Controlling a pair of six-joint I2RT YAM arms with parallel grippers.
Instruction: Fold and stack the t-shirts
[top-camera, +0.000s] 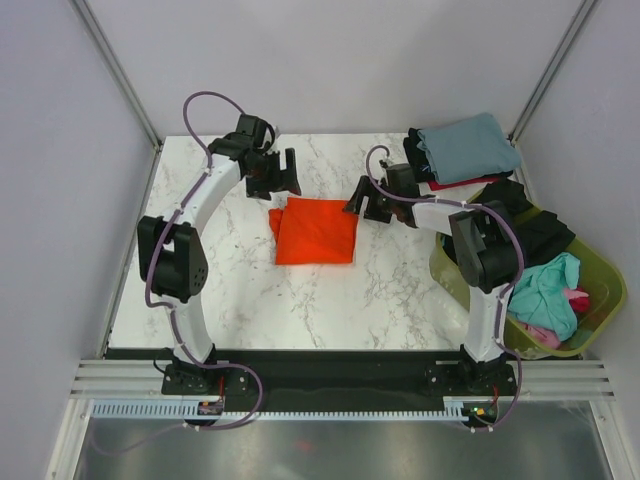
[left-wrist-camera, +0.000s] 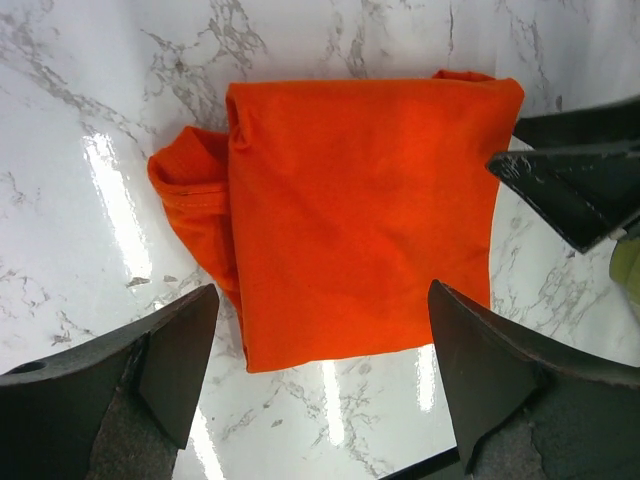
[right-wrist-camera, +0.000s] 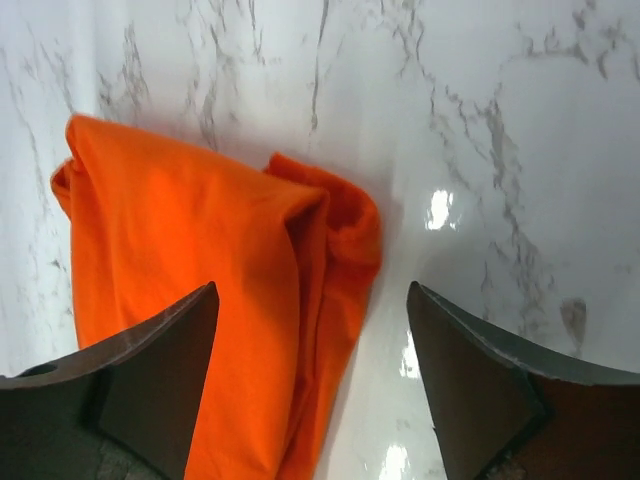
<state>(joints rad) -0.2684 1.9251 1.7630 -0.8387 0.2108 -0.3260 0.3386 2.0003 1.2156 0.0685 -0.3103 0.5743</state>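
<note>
A bright orange t-shirt (top-camera: 316, 231) lies folded into a rough square at the middle of the marble table, a bunched sleeve sticking out at its far left corner. It shows in the left wrist view (left-wrist-camera: 360, 210) and the right wrist view (right-wrist-camera: 190, 270). My left gripper (top-camera: 277, 178) hovers open and empty just behind the shirt's far left corner. My right gripper (top-camera: 367, 203) hovers open and empty at the shirt's far right corner. A stack of folded t-shirts (top-camera: 465, 150), grey-blue on top with red and black beneath, sits at the far right.
An olive-green basket (top-camera: 598, 276) at the right table edge holds unfolded teal (top-camera: 545, 293), pink and black shirts. The right gripper's fingers (left-wrist-camera: 570, 185) show in the left wrist view beside the orange shirt. Grey walls enclose the table on three sides.
</note>
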